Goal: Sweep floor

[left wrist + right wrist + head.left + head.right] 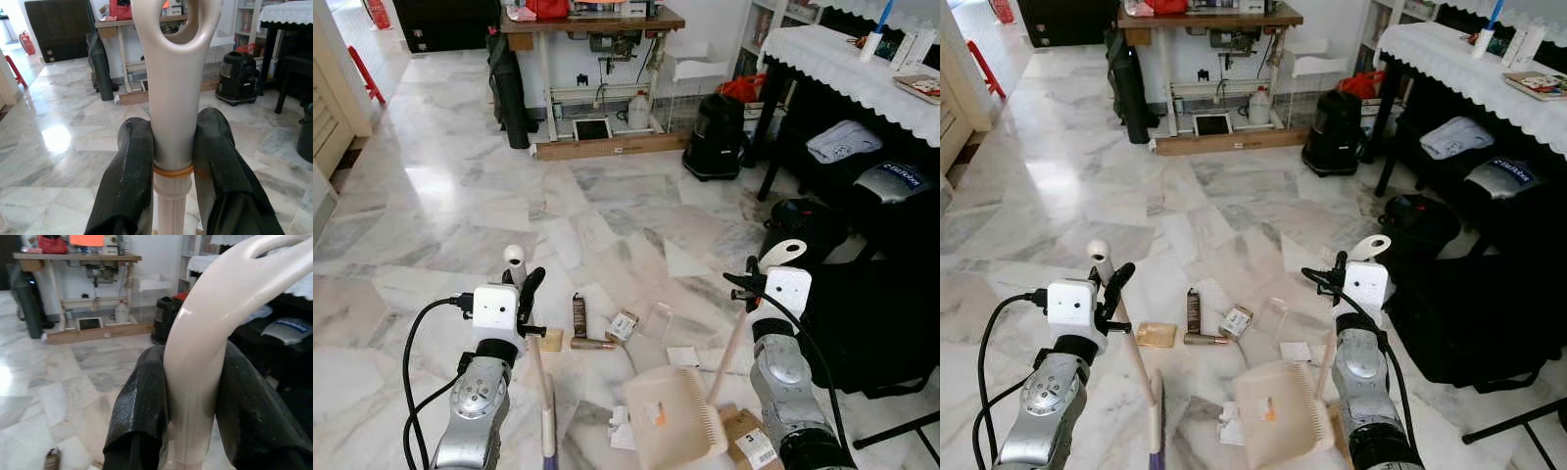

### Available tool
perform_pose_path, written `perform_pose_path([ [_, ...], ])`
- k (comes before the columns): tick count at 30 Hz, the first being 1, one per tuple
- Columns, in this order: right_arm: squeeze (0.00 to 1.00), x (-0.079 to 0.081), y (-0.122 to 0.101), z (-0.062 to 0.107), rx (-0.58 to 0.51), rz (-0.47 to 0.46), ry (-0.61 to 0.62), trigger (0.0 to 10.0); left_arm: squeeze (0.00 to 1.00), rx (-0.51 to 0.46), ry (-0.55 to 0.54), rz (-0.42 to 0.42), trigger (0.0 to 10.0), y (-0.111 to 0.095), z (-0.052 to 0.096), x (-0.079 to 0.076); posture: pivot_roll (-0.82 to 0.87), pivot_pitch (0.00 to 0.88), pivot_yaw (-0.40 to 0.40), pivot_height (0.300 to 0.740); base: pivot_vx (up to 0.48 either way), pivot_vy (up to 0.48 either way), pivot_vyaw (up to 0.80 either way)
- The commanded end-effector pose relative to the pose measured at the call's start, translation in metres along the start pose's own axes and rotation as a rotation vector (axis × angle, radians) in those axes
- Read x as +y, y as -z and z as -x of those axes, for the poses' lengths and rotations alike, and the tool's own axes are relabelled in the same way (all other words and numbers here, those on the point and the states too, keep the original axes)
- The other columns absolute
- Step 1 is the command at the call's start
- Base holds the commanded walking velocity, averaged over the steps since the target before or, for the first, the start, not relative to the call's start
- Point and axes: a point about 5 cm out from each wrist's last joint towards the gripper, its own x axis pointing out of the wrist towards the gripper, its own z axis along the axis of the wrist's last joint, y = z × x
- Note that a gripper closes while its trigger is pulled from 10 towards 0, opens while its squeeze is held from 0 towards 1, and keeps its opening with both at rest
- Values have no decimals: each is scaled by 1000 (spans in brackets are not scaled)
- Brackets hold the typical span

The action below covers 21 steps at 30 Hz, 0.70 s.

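Beyond the dustpan (671,416), open marble floor (460,186) is stretching toward the sewing table (592,24), while a black bag (876,318) is crowding its right edge. Just left of the dustpan, the left gripper (524,294) is pinching the broom handle (173,98); the right gripper (749,284) is clamping the dustpan handle (210,333). Both wrist views are showing black fingers (129,181) pressed against those handles. Beside the dustpan, a brown tube (578,315), a small box (624,325) and paper scraps (683,356) are lying scattered.

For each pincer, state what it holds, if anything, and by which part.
Left pincer: broom, gripped near its handle's top. Right pincer: dustpan, gripped near its handle's top.
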Motion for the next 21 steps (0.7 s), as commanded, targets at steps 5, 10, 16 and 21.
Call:
perform_pose_path([
  [5, 0, -19, 6, 4, -6, 58, 107, 10000, 0, -37, 6, -7, 10000, -8, -4, 3, 94, 19, -23, 740, 0, 0, 0],
  [10, 0, -23, 11, 7, 4, 93, 127, 10000, 0, -29, 15, -8, 10000, -8, -4, 4, 92, 28, -19, 740, 0, 0, 0],
  [16, 0, -24, 15, 11, 8, 119, 144, 10000, 0, -27, 19, -8, 10000, -8, -5, 4, 93, 35, -17, 740, 0, 0, 0],
  [21, 0, -24, 18, 13, 15, 124, 145, 10000, 0, -25, 20, -9, 10000, -8, -5, 5, 94, 38, -16, 740, 0, 0, 0],
])
